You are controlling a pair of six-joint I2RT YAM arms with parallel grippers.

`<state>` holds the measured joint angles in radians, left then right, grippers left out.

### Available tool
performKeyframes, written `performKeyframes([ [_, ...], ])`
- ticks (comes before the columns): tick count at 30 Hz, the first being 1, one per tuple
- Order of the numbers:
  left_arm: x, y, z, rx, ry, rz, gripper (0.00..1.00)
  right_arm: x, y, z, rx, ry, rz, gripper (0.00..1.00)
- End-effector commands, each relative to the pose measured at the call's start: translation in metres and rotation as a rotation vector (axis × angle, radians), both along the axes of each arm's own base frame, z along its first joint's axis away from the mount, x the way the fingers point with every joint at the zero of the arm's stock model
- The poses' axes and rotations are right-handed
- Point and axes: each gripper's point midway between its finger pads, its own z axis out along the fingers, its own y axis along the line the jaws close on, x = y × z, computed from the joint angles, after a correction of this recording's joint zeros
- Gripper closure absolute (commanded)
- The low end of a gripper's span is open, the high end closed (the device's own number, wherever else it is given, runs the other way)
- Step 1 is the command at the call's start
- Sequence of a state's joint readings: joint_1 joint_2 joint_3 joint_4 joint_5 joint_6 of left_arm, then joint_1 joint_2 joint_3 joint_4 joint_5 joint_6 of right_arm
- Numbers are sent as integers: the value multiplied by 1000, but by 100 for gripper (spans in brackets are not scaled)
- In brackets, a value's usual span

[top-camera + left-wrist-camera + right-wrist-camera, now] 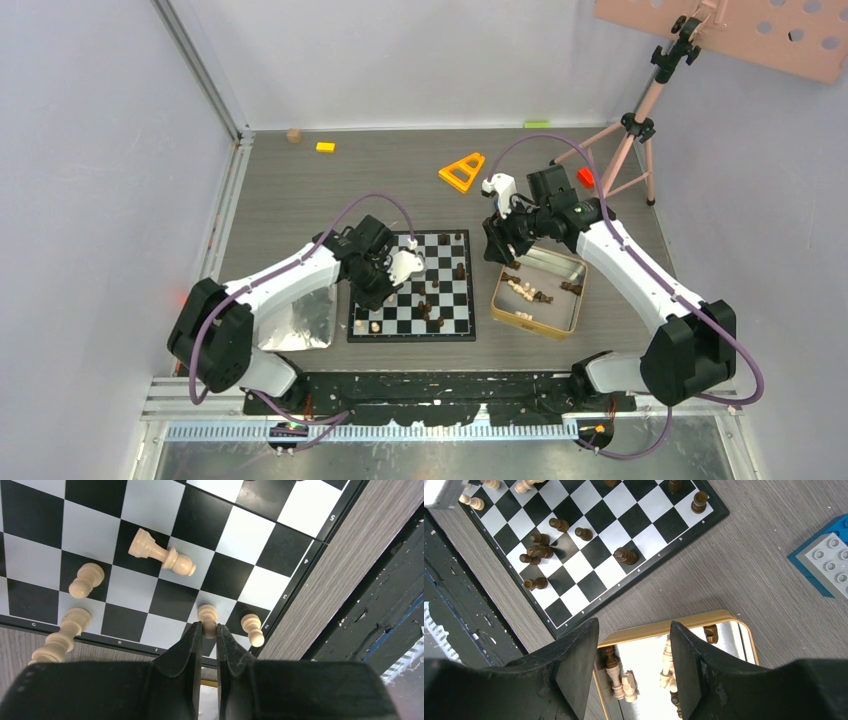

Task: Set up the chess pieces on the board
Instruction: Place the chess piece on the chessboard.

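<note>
Left end effector (pixel 208 630) is clenched on tan pawn (pixel 207 614) at board (pixel 150 530) edge; right end effector (pixel 634 630) is held spread above tin (pixel 664 625). Grey desk (pixel 749 570), white walls (pixel 100 150).

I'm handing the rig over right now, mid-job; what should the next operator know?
Left gripper: jaws shut on a light pawn near the board's edge.
Right gripper: jaws open, empty, above the gold-rimmed tin, which holds more pieces.
Done: no rows set; one light piece lies toppled, dark pieces scattered on the board.
Left: place the pawn, empty the tin, arrange everything.
</note>
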<state>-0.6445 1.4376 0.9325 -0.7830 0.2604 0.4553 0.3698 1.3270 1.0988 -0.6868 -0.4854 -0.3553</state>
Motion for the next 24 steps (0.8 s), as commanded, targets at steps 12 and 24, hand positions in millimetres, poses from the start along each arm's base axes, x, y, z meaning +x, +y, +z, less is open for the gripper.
performKeyframes([
  [12, -8, 0, 4, -6, -18, -41, 100, 4, 2, 1, 11, -17, 19, 40],
  [24, -10, 1, -2, 9, -3, -47, 100, 4, 2, -2, 5, -5, 23, 40],
])
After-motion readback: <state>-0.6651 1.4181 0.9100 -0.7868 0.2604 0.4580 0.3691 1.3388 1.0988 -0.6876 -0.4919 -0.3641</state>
